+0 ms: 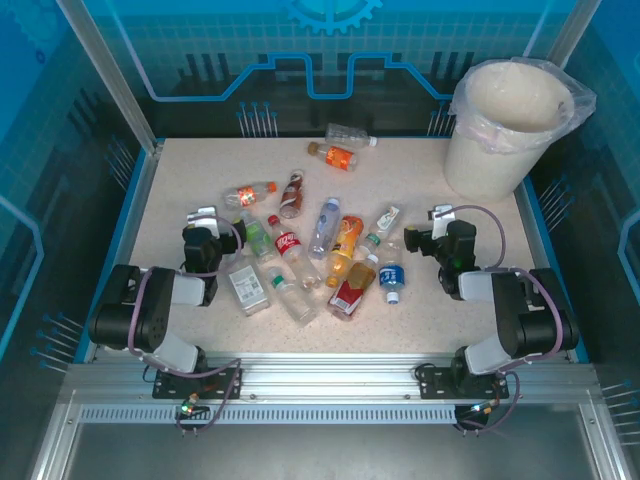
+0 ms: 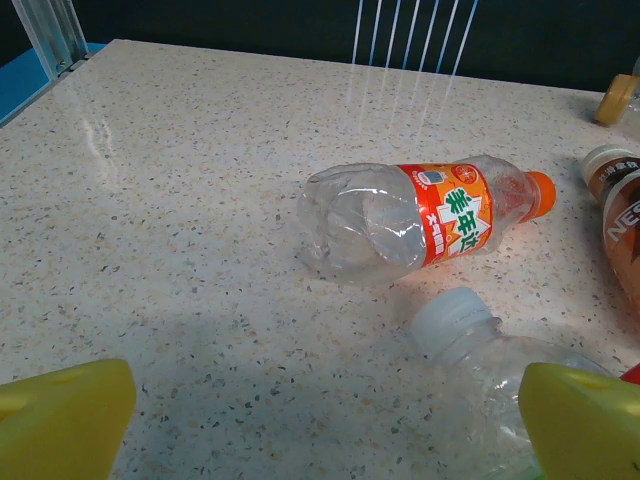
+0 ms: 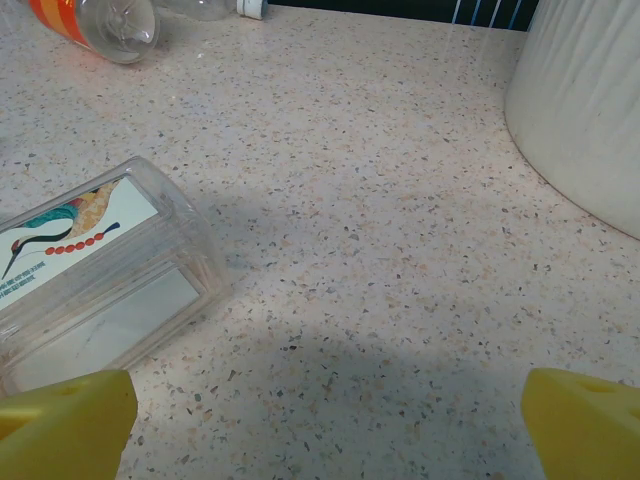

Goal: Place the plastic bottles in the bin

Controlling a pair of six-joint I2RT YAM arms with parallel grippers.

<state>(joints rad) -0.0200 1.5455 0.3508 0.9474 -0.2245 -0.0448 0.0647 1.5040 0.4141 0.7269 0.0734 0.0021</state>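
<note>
Left wrist: orange-label bottle lies ahead of spread jaws, apparently untouched.

We are looking at a pale speckled surface edged in blue, standing inside translucent blue panels bearing a gear emblem; an aluminium rail is running along the near edge.
</note>
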